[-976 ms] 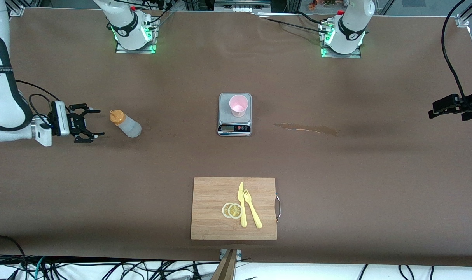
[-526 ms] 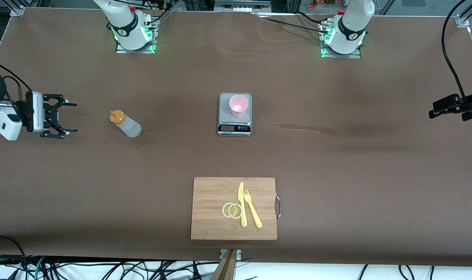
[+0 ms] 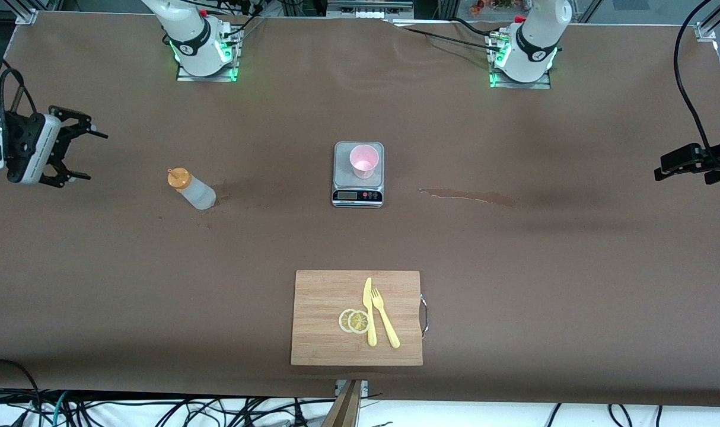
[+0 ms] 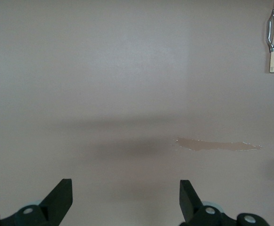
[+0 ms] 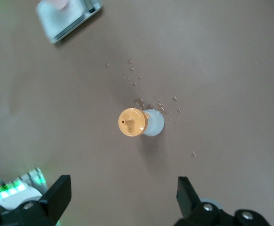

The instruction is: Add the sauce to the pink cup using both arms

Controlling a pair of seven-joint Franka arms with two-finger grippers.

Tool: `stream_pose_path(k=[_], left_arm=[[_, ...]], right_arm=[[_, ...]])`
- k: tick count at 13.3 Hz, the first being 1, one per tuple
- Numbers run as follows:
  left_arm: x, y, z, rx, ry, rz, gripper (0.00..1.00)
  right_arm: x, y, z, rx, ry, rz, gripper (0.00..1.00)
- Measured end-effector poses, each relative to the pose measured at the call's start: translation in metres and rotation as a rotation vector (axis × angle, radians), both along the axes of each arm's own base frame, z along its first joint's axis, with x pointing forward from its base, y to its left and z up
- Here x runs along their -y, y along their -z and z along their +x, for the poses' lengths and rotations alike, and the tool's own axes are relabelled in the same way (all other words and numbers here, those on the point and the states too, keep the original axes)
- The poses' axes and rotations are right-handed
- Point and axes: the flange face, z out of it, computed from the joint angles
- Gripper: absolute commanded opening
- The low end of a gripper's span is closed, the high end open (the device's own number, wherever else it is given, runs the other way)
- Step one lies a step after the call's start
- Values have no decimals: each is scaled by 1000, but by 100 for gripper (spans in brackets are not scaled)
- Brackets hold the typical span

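The sauce bottle point(image 3: 192, 190) stands on the brown table toward the right arm's end; the right wrist view looks down on its orange cap point(image 5: 133, 122). The pink cup point(image 3: 363, 161) stands on a small kitchen scale point(image 3: 358, 194) at mid table. My right gripper point(image 3: 93, 156) hangs open in the air over the table near the right arm's end, well apart from the sauce bottle point(image 5: 152, 123), its jaws point(image 5: 123, 195) empty. My left gripper point(image 3: 662, 167) waits at the left arm's end of the table, open point(image 4: 126, 197) and holding nothing.
A wooden cutting board point(image 3: 324, 320) with lemon slices point(image 3: 354, 321), a yellow knife point(image 3: 369, 311) and fork point(image 3: 385, 317) lies near the front camera. A spill stain point(image 3: 467, 196) marks the table between the scale and the left gripper. Small droplets point(image 5: 141, 101) lie round the bottle.
My right gripper has drawn back from the sauce bottle toward the right arm's end of the table and turned, staying open. The left arm, the bottle and the cup have not moved.
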Motion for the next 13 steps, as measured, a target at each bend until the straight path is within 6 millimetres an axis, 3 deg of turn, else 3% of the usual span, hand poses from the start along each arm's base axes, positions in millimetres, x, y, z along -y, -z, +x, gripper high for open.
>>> stream_pose_path(k=[3, 5, 10, 13], left_arm=[[0, 0, 0, 0, -1, 0, 100], [-1, 0, 0, 0, -1, 0, 100], [-1, 0, 0, 0, -1, 0, 100], [-1, 0, 0, 0, -1, 0, 100]], right_arm=[[-40, -46, -16, -9, 255, -123, 100], [-59, -63, -24, -6, 380, -185, 100], [-74, -75, -32, -29, 642, -326, 100], [-75, -86, -37, -24, 698, -368, 100]])
